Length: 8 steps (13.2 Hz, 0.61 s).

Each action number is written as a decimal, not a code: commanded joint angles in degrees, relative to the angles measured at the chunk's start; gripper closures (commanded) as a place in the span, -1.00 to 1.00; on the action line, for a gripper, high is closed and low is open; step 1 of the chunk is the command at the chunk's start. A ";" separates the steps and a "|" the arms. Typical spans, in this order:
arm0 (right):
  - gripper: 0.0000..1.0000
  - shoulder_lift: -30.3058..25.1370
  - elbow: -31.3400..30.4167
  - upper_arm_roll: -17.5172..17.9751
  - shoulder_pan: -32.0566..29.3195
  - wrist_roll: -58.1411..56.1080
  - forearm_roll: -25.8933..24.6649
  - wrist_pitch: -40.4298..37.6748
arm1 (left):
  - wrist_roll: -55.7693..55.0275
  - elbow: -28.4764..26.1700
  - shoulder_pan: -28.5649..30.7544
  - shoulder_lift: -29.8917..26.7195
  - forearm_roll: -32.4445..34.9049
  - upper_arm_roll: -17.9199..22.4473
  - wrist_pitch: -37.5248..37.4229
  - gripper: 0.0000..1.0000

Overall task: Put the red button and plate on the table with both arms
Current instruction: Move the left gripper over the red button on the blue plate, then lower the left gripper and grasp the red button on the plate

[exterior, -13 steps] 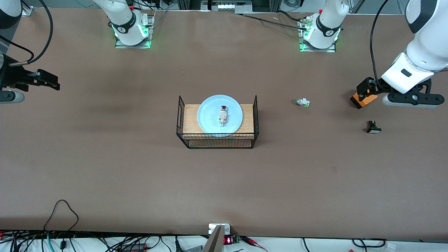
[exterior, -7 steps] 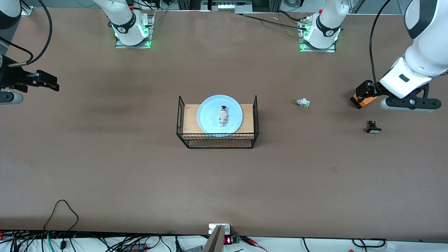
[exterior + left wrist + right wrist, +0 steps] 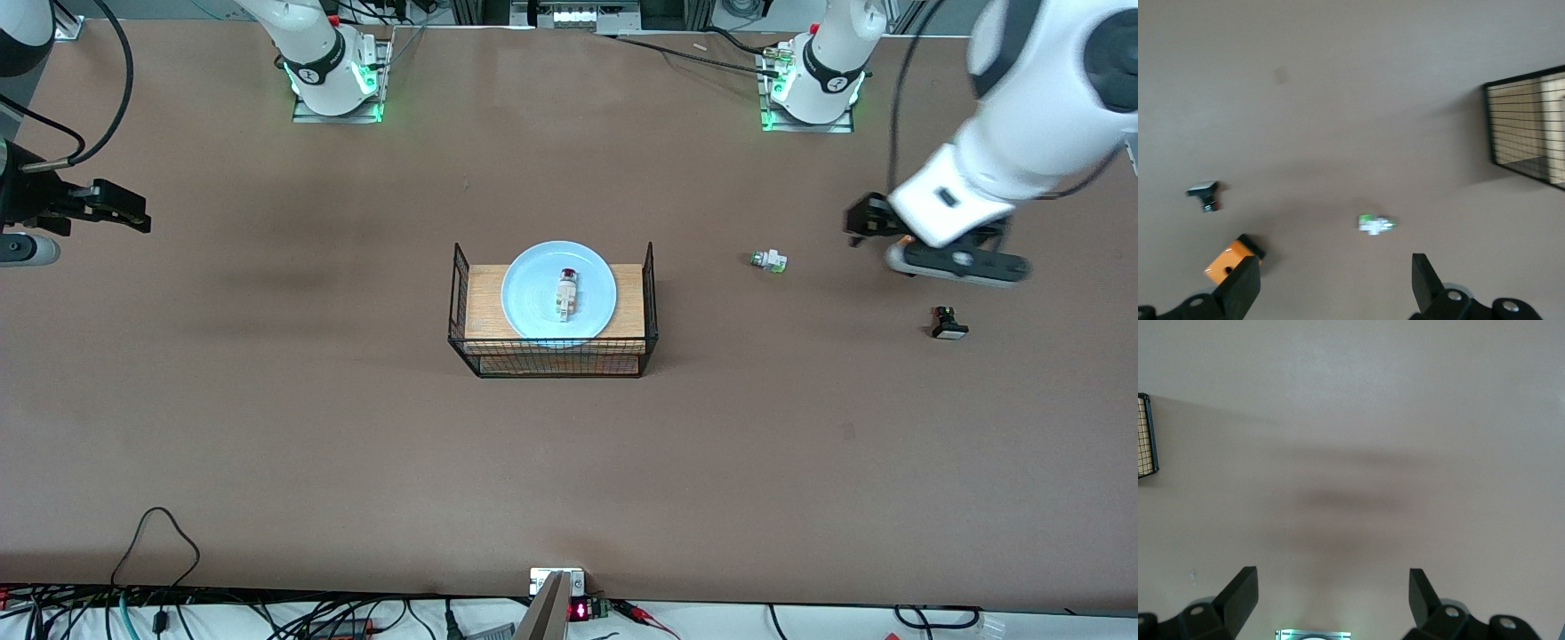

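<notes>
The light-blue plate (image 3: pixel 532 298) lies on the wood-topped wire rack (image 3: pixel 553 356) in the middle of the table (image 3: pixel 356 444). The red button (image 3: pixel 566 292) lies on the plate, its dark red cap toward the robots' bases. My left gripper (image 3: pixel 861 220) is open and empty above the table, between a green-capped switch and an orange block; the left wrist view (image 3: pixel 1335 267) shows its fingers wide apart. My right gripper (image 3: pixel 124 206) waits open and empty over the right arm's end of the table, and its wrist view (image 3: pixel 1331 577) shows bare table.
A green-capped switch (image 3: pixel 767 260) (image 3: pixel 1375 224) lies between the rack and the left gripper. A black switch (image 3: pixel 948 324) (image 3: pixel 1203 193) lies nearer the front camera. An orange block (image 3: pixel 1228 259) sits under the left hand. The rack's wire end (image 3: pixel 1531 127) (image 3: pixel 1146 437) shows in both wrist views.
The left arm has swung toward the middle of the table, carrying its gripper closer to the green-capped switch and covering the orange block. The right arm, plate and button have not moved.
</notes>
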 commanded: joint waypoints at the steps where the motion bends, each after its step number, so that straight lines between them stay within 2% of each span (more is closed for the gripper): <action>1: -1.00 0.94 1.84 0.62 -0.82 0.00 0.59 -0.90 | -9.94 9.48 -9.99 8.78 -1.53 0.58 -1.18 -1.00; 4: -1.00 0.94 1.84 0.62 -0.82 0.00 0.59 -0.90 | -21.90 22.75 -19.22 19.42 -1.54 0.49 0.39 -1.00; 5: -1.00 0.94 1.84 0.62 -0.82 0.00 0.59 -0.99 | -25.07 24.52 -21.43 21.54 -1.54 0.49 4.32 -1.00; 8: -1.00 0.94 1.84 0.62 -0.82 0.00 0.59 -0.99 | -32.73 24.54 -26.18 26.98 -1.36 0.66 17.07 -1.00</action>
